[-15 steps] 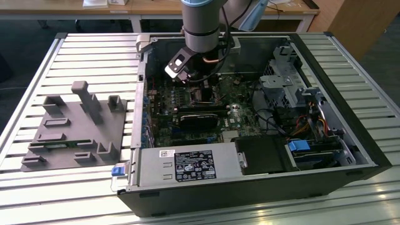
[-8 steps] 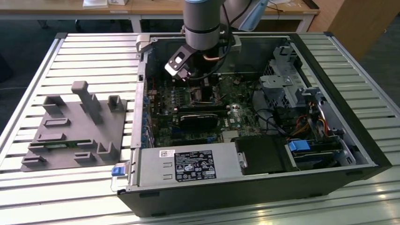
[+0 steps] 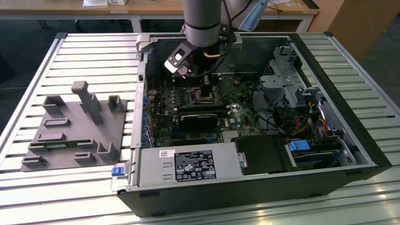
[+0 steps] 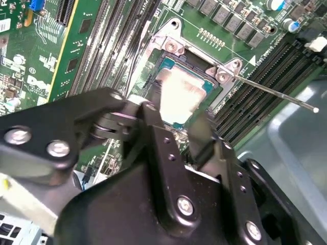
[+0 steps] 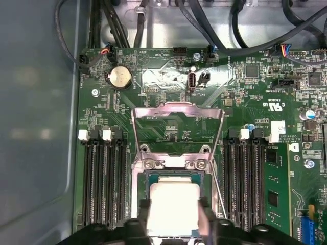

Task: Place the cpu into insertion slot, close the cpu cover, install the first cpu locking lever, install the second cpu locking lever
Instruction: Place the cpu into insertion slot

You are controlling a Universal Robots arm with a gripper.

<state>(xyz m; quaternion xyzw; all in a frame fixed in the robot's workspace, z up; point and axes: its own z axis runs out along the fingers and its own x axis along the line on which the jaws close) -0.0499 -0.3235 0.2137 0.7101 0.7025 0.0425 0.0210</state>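
In both wrist views the cpu (image 5: 173, 206) (image 4: 181, 94), a pale square chip, sits in the insertion slot (image 5: 138, 190) on the green motherboard. My gripper (image 5: 176, 218) (image 4: 176, 121) hangs right over it, with one black finger against each of two opposite edges of the chip. The cpu cover (image 5: 176, 108) stands swung open behind the slot. A thin locking lever (image 4: 276, 94) sticks out free from the slot's corner. In the exterior view the gripper (image 3: 200, 91) reaches down into the open computer case.
Black memory slots (image 5: 102, 184) flank the socket on both sides. In the case are a long black card (image 3: 200, 121), a grey power supply box (image 3: 181, 166) and a drive cage with cables (image 3: 284, 82). A grey fixture (image 3: 69, 126) lies on the slatted table.
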